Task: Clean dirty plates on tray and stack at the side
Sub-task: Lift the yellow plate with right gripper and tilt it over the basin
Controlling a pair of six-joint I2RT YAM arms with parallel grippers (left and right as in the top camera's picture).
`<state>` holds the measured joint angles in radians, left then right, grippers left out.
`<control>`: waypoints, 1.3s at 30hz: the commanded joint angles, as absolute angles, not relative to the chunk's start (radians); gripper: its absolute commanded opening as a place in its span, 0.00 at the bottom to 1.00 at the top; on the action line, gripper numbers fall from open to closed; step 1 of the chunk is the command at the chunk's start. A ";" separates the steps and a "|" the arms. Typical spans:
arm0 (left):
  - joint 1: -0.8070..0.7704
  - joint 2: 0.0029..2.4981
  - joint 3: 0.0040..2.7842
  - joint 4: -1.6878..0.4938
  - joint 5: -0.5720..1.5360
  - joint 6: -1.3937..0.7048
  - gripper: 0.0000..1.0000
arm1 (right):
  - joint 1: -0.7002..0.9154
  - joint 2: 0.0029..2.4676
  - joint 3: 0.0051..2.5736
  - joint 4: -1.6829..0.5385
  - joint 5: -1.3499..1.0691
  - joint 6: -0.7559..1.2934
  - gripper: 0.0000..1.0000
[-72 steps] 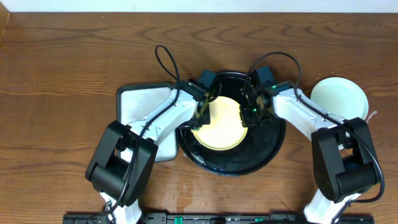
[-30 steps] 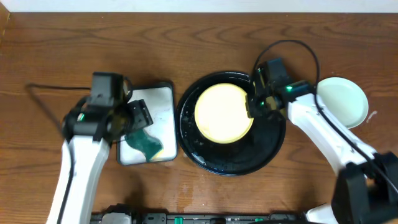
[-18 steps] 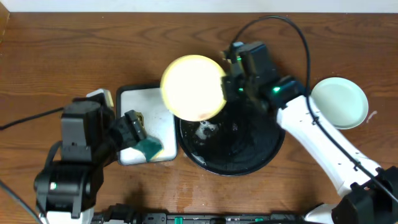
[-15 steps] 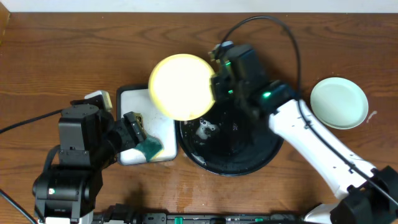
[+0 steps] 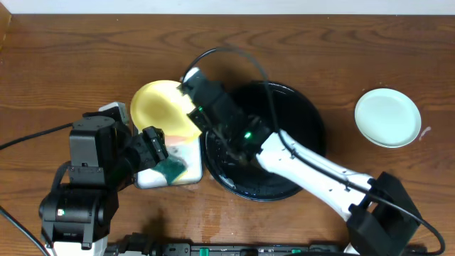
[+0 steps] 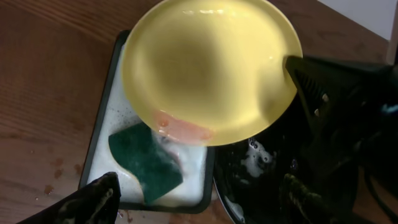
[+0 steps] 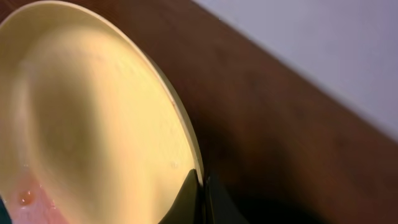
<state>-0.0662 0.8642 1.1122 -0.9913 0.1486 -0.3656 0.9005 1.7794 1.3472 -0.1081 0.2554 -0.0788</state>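
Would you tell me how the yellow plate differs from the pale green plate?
The yellow plate is gripped at its rim by the right gripper above the white tray; the green plate rests on the table, far right. The yellow plate carries a reddish smear; the green plate looks clean. Both are small, round and shallow.

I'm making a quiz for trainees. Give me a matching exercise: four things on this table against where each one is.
Things: 1 yellow plate; 2 green sponge; 3 mint plate; 4 black dish.
Places: A on the white tray; B middle of the table; C pinched by the right fingers, above the tray; D far right of the table.
Pairs: 1-C, 2-A, 3-D, 4-B.
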 commanded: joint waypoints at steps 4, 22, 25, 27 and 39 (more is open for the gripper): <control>-0.060 0.868 1.132 -0.994 0.149 -0.359 0.82 | 0.956 1.693 1.366 -0.093 0.424 -0.273 0.01; -0.060 0.868 1.132 -0.994 0.149 -0.359 0.83 | 0.970 1.629 1.366 -0.022 0.426 -0.402 0.01; -0.060 0.868 1.132 -0.994 0.149 -0.359 0.83 | 0.970 1.629 1.366 -0.001 0.426 -0.408 0.01; -0.060 0.868 1.132 -0.994 0.149 -0.359 0.83 | 0.970 1.629 1.366 0.005 0.426 -0.422 0.01; -0.060 0.868 1.132 -0.994 0.149 -0.359 0.83 | 0.971 1.629 1.366 0.009 0.425 -0.435 0.01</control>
